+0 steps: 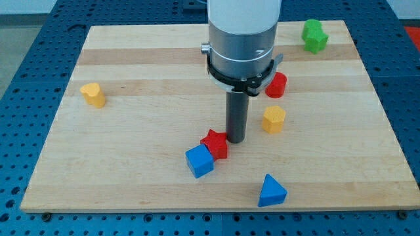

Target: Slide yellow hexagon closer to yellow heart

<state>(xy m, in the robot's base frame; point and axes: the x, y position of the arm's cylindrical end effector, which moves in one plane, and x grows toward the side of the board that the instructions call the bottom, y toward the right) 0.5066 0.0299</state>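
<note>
My tip [235,140] rests on the board right up against the red star, just left of the yellow hexagon [273,119]; bare wood stretches from the hexagon leftward to the yellow heart [93,94] near the board's left edge
</note>
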